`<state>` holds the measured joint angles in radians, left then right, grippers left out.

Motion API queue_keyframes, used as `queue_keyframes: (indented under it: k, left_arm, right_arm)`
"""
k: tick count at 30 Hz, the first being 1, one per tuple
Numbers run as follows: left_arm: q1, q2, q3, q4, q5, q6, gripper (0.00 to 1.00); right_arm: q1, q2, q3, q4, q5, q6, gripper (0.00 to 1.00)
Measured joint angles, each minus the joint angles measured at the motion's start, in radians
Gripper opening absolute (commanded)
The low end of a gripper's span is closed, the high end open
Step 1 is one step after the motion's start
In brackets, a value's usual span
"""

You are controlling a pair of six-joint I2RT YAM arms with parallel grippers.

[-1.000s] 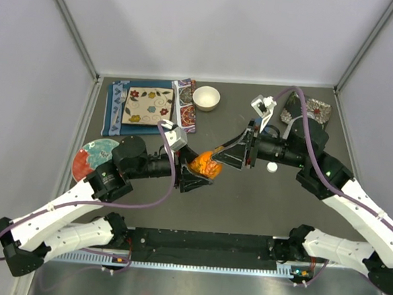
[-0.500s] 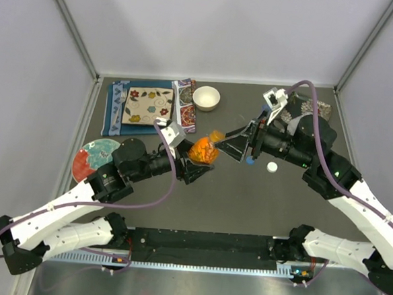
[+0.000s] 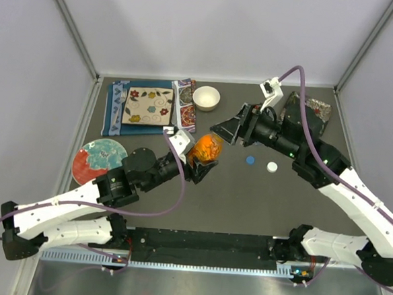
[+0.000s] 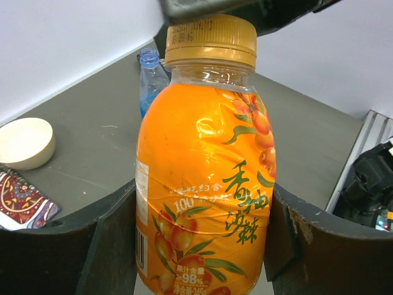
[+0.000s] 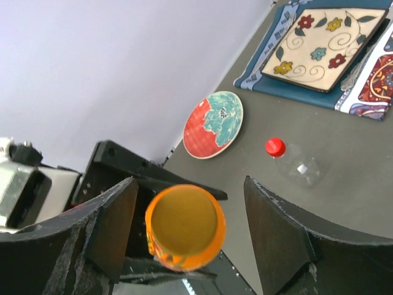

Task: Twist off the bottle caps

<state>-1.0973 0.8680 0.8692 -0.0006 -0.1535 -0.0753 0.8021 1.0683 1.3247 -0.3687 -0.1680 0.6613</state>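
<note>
My left gripper (image 3: pixel 201 160) is shut on the short orange bottle (image 3: pixel 206 149) and holds it upright above the table. In the left wrist view the bottle (image 4: pixel 202 178) fills the space between my fingers (image 4: pixel 113 239), and its golden cap (image 4: pixel 210 40) is on. My right gripper (image 3: pixel 222 130) is open just beyond the bottle top. In the right wrist view the golden cap (image 5: pixel 184 224) sits between the spread fingers (image 5: pixel 116 233), touching neither. A blue cap (image 3: pixel 250 160) and a white cap (image 3: pixel 271 167) lie loose on the table. A clear bottle (image 5: pixel 299 168) with a red cap (image 5: pixel 275 147) stands upright.
A blue-tinted bottle (image 4: pixel 150 80) stands behind the orange one. A white bowl (image 3: pixel 206 97) is at the back centre. A flowered tile plate (image 3: pixel 147 105) lies on a cloth at the back left. A red and teal plate (image 3: pixel 99 161) lies at the left.
My right gripper has let go of the orange bottle's top, drawn back and shifted towards the back. My left gripper has carried the bottle a little towards the back.
</note>
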Motion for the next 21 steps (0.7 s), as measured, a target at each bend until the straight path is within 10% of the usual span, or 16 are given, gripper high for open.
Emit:
queue_keyframes:
  k: [15,21]
  left_arm:
    - [-0.03,0.004,-0.004,0.002,-0.129,0.049,0.32]
    - [-0.03,0.002,-0.013,0.002,-0.143,0.049,0.33]
  right_arm:
    - [0.01,0.032,0.012,0.004,0.003,0.024,0.62]
    - [0.014,0.032,0.01,0.004,0.003,0.03,0.4]
